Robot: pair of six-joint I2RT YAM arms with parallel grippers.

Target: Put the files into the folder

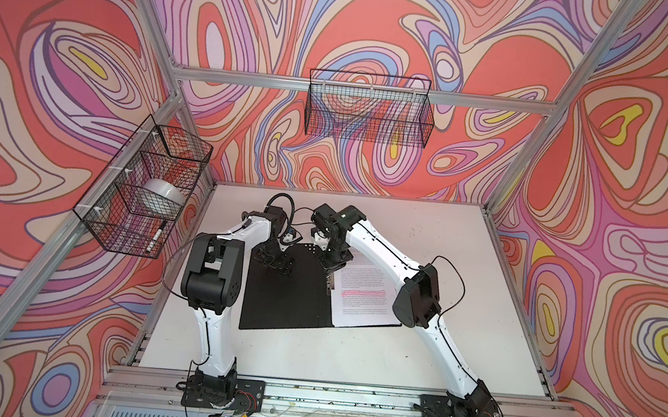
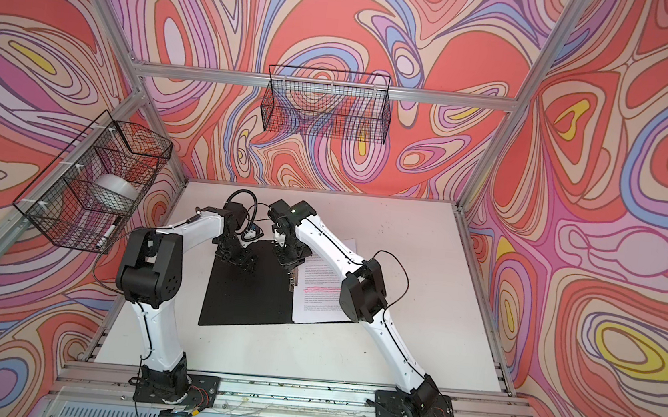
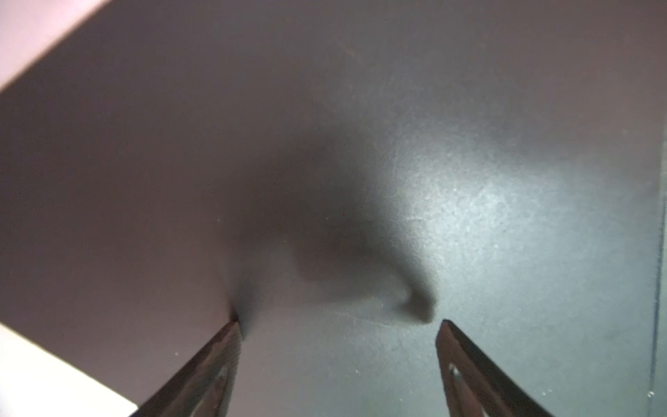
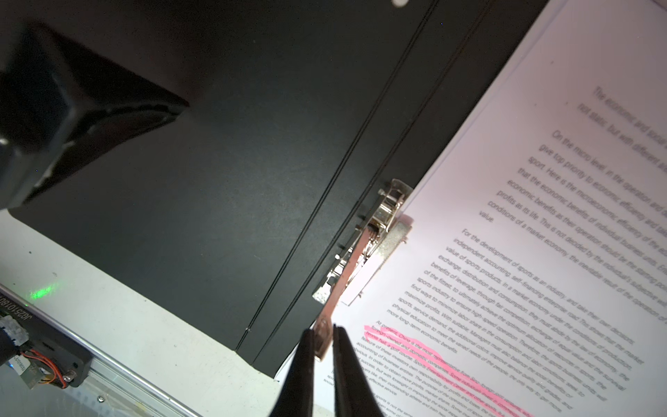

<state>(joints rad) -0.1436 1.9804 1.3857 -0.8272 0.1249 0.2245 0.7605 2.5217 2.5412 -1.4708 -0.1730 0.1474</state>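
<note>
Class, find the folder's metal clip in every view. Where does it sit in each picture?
In a top view: the metal clip at centre, on the files' left edge.
In a top view: the clip just left of centre.
Left wrist: not in it.
Right wrist: right of centre, on the files' edge.
Landmark where it shows: the pink highlighted lines beside it.

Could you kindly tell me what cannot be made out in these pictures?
In both top views, the right arm hides part of the files, whose text is too small.
Right wrist view: whether the right hand pinches the clip or only flanks it.
Left wrist view: blur hides whether the open left hand touches the folder.
</note>
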